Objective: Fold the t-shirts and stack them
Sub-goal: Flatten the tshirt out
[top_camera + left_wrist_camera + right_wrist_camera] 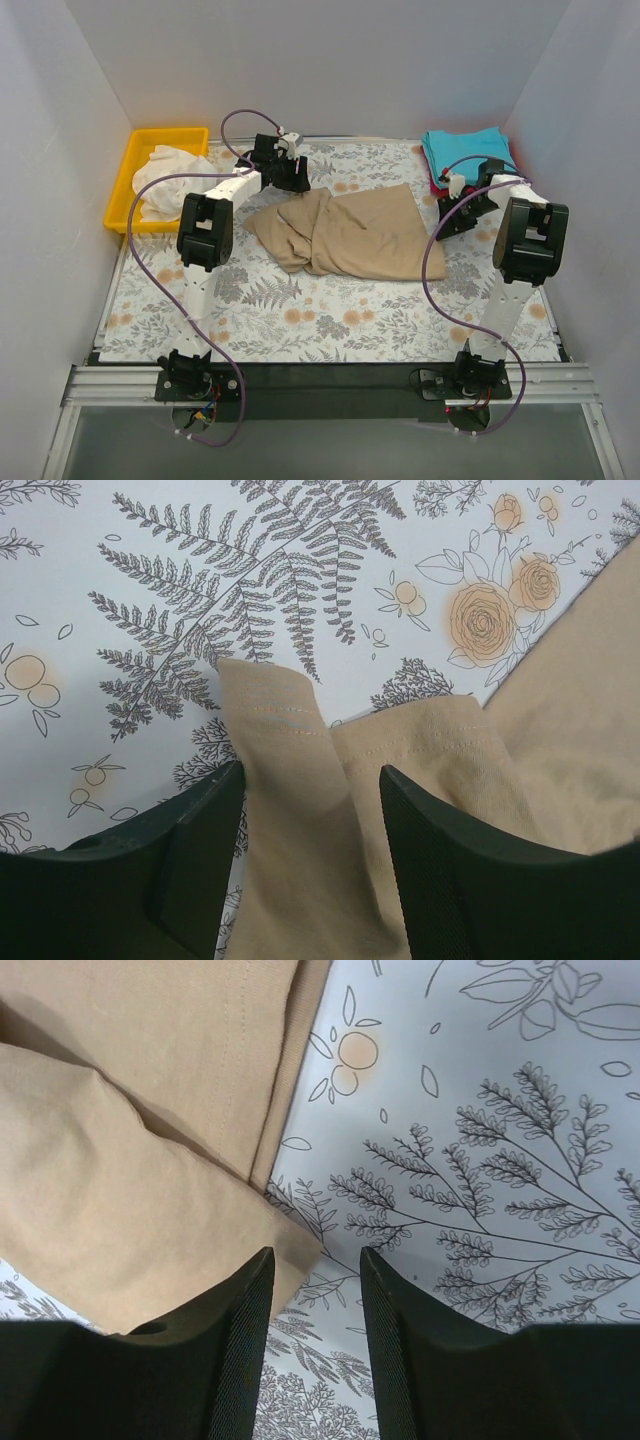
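The large tan-khaki t-shirt [350, 235] lies crumpled and partly folded in the middle of the table. My left gripper [293, 180] is at its far left corner. In the left wrist view the gripper [310, 775] is open, with a fold of the tan shirt [290, 830] lying between the jaws, unpinched. My right gripper [447, 222] is at the shirt's right edge. In the right wrist view it [316, 1255] is open and empty, and a corner of the tan shirt [120, 1200] reaches its left finger. A folded teal t-shirt [465, 148] lies on a red-pink one [435, 184] at the back right. A white t-shirt [165, 175] is bunched in the bin.
A yellow bin [125, 170] stands at the back left. The fern-and-flower printed cloth [300, 310] covers the table. White walls close in the left, right and back sides.
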